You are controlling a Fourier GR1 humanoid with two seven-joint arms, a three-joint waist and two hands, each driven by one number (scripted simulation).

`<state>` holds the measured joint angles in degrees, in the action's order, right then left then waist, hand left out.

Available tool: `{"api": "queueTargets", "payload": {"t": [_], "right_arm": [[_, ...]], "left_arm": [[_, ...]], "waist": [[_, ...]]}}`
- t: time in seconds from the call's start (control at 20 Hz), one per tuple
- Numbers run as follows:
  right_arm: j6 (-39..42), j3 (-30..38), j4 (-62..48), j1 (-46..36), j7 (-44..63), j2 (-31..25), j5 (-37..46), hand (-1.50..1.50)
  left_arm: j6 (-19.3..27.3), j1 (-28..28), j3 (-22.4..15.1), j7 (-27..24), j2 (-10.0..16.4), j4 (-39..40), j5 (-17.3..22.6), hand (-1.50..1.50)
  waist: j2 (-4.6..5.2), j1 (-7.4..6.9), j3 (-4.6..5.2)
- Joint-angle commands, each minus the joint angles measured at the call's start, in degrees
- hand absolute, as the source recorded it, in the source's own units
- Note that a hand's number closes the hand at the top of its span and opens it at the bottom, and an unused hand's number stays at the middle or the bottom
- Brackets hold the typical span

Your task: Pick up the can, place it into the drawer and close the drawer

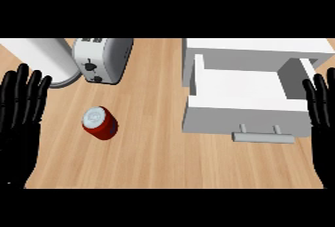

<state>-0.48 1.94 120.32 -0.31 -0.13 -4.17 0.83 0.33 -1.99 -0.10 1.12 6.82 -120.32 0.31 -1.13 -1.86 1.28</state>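
Two black hands are seen at the side edges of the head view, both with fingers straight and pointing up, and nothing is held by either. The left hand [20, 111] is shown at the left edge, its fingers close together above the wooden counter [157, 159]. The right hand [321, 111] is shown at the right edge, partly cut off by the frame, with its fingers likewise extended, just beside the drawer's right wall.

The can [99, 123] is found on the counter in the left half of the view. It is red with a silver top and is seen from above, standing on its base. It is placed to the right of the left hand, apart from it, and well apart from the drawer.

The drawer [245, 95] is pulled out of a white cabinet [255, 46] in the right half of the view, so that its white inside is exposed. A grey bar handle [263, 137] is fixed to the front panel, which is turned toward the lower edge.

Beyond the can, near the upper left, a silver toaster [101, 60] is set on the counter, with dark controls on its near end. A white cylinder [39, 60] is placed just beside the toaster's left side; whether the two touch cannot be told.
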Motion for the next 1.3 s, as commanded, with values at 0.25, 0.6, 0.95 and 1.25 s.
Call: {"api": "queueTargets", "payload": {"t": [0.25,0.6,0.95,1.25], "right_arm": [[0.9,0.9,0.3,0.0,0.5,0.4,-2.8,-1.5],[-2.6,1.0,-3.3,3.6,11.6,1.3,-0.2,-1.5],[-1.9,2.4,-2.7,4.0,12.3,1.1,-1.4,-1.5],[0.0,6.6,2.0,7.3,12.6,-0.4,-4.8,-1.5]], "left_arm": [[8.5,9.2,3.3,-3.0,-4.7,-2.0,-6.8,-1.5],[21.1,9.8,0.7,20.1,-6.8,-2.7,-11.1,-1.5],[18.8,10.7,2.1,26.4,-5.2,-9.7,-10.4,-1.5],[20.8,4.5,3.0,26.7,-5.9,-1.9,-11.9,-1.5]], "waist": [[1.06,1.55,-1.28],[1.13,1.86,-1.33],[1.08,1.75,-1.29],[1.09,2.07,-1.28]]}}
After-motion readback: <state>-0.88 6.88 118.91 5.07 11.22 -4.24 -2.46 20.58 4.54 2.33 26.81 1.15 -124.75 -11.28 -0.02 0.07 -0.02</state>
